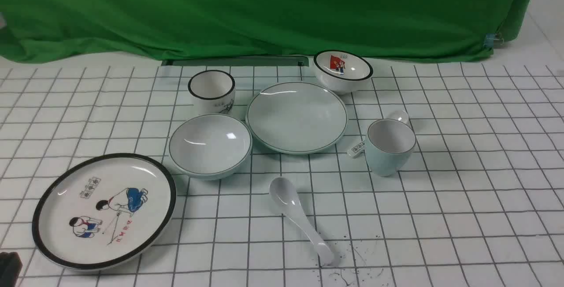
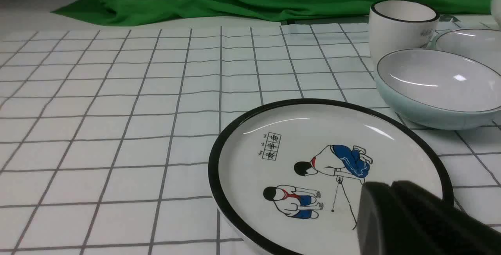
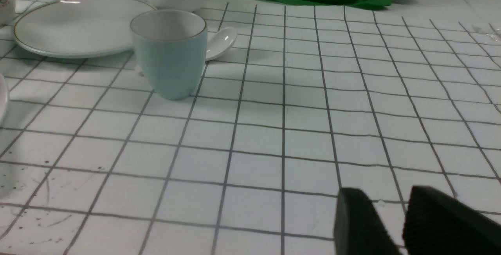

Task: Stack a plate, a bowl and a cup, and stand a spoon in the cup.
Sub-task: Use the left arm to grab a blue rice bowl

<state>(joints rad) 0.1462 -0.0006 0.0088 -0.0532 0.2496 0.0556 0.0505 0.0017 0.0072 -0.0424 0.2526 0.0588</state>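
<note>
while left jaws meet, right jaws parted, empty

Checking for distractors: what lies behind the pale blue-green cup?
A second white spoon: its labelled handle end and the tip of its bowl show past the cup; its middle is covered.

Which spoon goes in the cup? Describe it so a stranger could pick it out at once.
Find the pale blue-green plate in the middle of the checked cloth. Nearer the robot than that plate, the spoon lies alone, hollow side up, handle pointing toward the near edge. Its handle is plain, whereas the other spoon, half hidden behind the cup, carries a printed label.
</note>
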